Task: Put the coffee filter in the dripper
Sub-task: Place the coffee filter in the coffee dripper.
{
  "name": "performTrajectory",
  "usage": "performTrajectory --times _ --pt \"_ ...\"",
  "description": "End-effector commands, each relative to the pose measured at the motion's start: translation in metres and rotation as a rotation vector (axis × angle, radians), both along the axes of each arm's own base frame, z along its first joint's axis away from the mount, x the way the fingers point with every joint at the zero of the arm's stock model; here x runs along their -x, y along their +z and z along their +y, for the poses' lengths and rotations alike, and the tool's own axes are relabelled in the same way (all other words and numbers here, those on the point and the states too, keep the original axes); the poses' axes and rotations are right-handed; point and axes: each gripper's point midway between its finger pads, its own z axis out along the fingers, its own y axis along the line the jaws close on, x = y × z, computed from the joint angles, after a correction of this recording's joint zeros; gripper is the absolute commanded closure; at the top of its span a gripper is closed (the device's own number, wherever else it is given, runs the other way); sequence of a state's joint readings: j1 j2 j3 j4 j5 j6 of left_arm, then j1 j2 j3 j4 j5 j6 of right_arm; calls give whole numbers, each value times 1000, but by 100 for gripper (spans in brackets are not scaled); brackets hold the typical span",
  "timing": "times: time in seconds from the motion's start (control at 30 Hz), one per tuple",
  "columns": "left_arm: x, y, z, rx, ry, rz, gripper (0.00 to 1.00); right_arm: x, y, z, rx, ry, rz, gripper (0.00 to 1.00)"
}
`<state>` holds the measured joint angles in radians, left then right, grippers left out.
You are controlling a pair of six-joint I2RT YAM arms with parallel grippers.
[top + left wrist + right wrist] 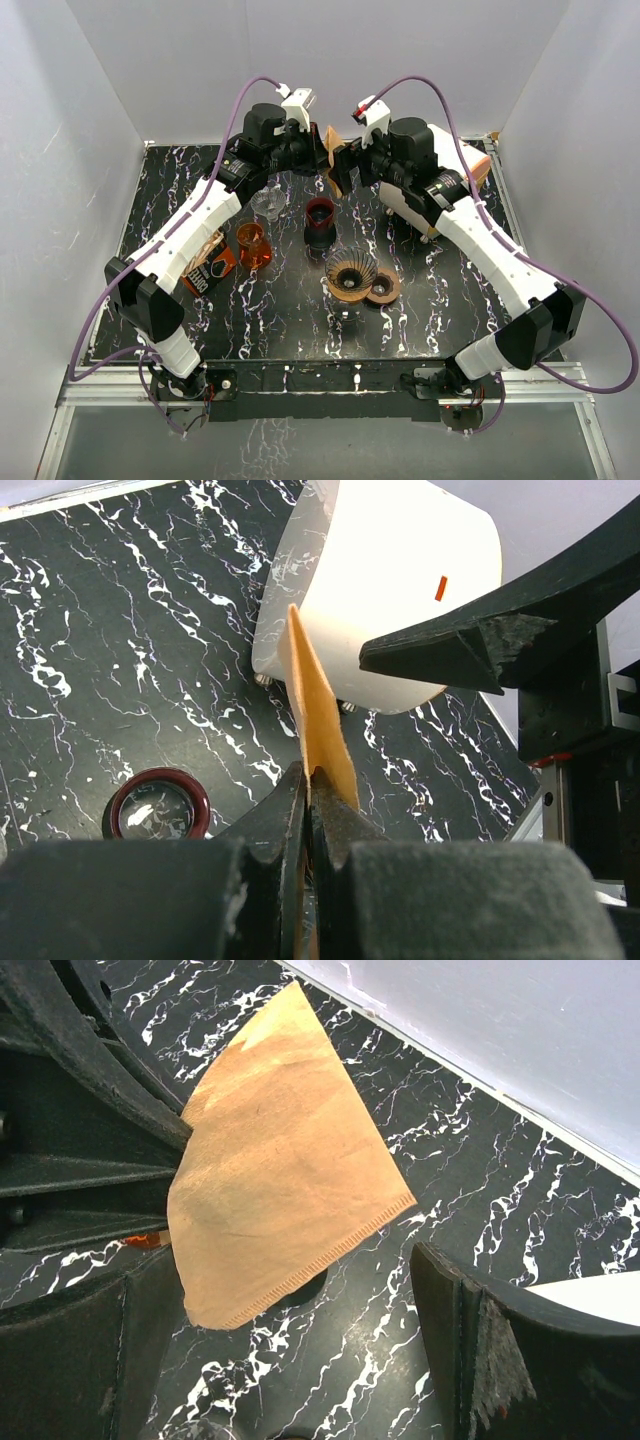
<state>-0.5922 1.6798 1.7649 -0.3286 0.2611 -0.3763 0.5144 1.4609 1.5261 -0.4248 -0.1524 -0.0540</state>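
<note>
Right wrist view, coffee filter [280,1160] up in the air, pinched tight at one edge by the left end effector [312,785], right end effector [290,1280] gaping wide around it, dripper [352,272] well apart down on the worktop [300,325].

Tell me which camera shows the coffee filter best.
Right wrist: the coffee filter faces it flat, showing most of its fan shape and its crimped seam. Left wrist sees it edge-on, pinched in the shut left tool. Top external shows only a small tan sliver.
</note>
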Motion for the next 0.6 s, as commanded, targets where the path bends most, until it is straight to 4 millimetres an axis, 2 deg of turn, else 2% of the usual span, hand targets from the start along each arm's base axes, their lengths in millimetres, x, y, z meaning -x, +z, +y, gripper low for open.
performTrajectory --times 0.0,0.23,0.57 --pt "7 20 3 17 -13 -59 100 5 36 -8 -43 -4 -85 9" --pt "11 19 0 22 -34 -55 100 7 34 -6 -51 18 -74 7" --pt "12 21 -2 32 -40 -56 100 -4 33 -25 -4 -91 -106 14"
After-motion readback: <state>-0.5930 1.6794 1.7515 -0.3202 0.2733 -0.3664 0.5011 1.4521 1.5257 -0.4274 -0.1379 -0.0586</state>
